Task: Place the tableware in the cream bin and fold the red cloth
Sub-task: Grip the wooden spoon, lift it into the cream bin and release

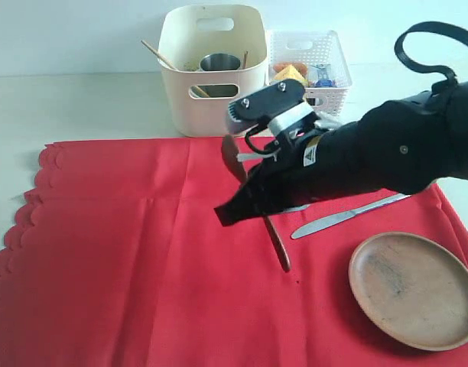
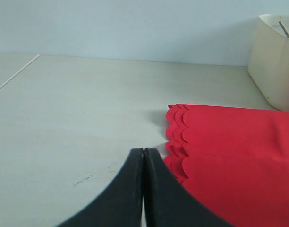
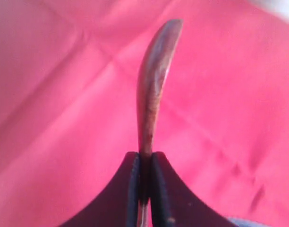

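The red cloth (image 1: 127, 260) covers the near counter (image 1: 66, 107), with the cream bin (image 1: 211, 76) at its far edge. The wooden plate (image 1: 414, 289) and steel knife (image 1: 345, 216) lie near right. The right end effector (image 3: 144, 161) pinches the dark wooden spoon (image 3: 151, 90) mid-cloth; next it likely needs lifting into the bin. The left end effector (image 2: 143, 158) is closed, empty.

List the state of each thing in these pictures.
Cloth: spread out, unfolded.
Right gripper: shut on spoon.
Left gripper: shut, empty.
Knife: lying on cloth.
Plate: lying on cloth.
Bin: holds cup, chopsticks.
Basket: holds food.
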